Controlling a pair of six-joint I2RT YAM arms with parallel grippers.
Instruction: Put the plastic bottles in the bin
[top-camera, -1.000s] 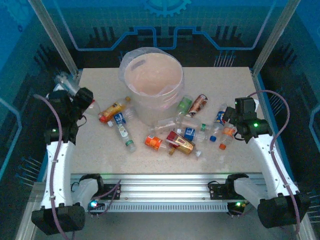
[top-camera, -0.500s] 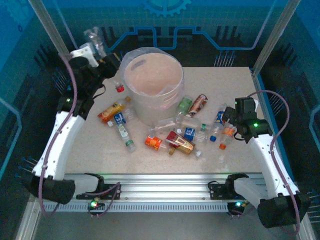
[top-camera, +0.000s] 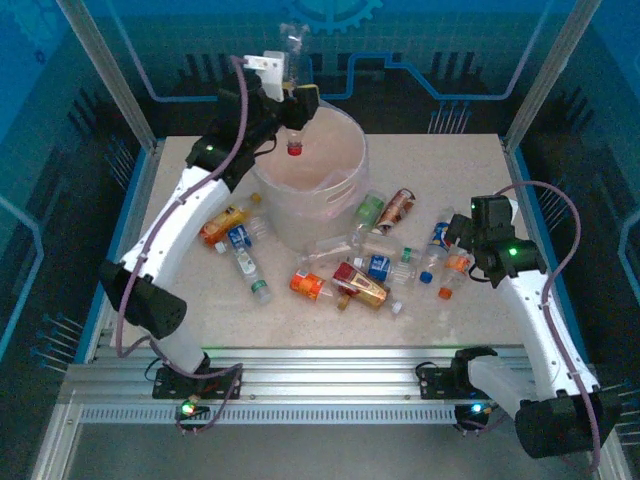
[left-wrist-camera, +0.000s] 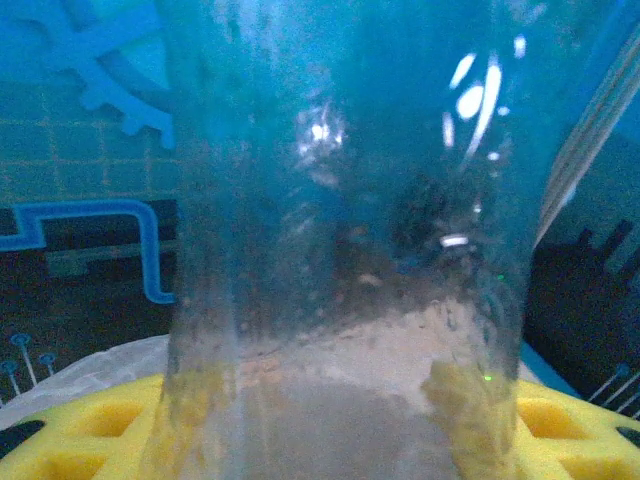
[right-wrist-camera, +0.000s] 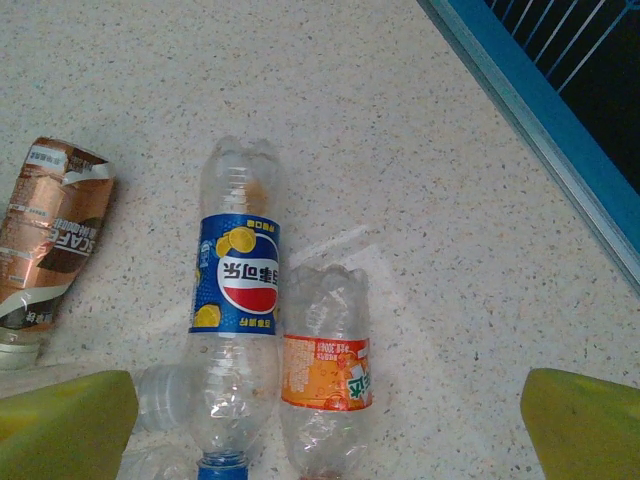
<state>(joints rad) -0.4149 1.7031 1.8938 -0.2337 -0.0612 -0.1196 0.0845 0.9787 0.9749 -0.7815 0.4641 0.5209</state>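
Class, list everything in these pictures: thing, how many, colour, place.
table: one, speckled beige, under everything.
bin: one, translucent whitish, far middle of table.
held bottle: one, clear with red cap, over the bin.
loose bottles: about a dozen, clear with orange, blue, green, copper or red labels, lying on table near bin.
left tool: one, yellow-tipped, shut on held bottle.
right tool: one, yellow-tipped, open above bottles at right.

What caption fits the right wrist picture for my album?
Open right end effector hovers over a blue-labelled clear plastic bottle and an orange-labelled clear plastic bottle side by side.
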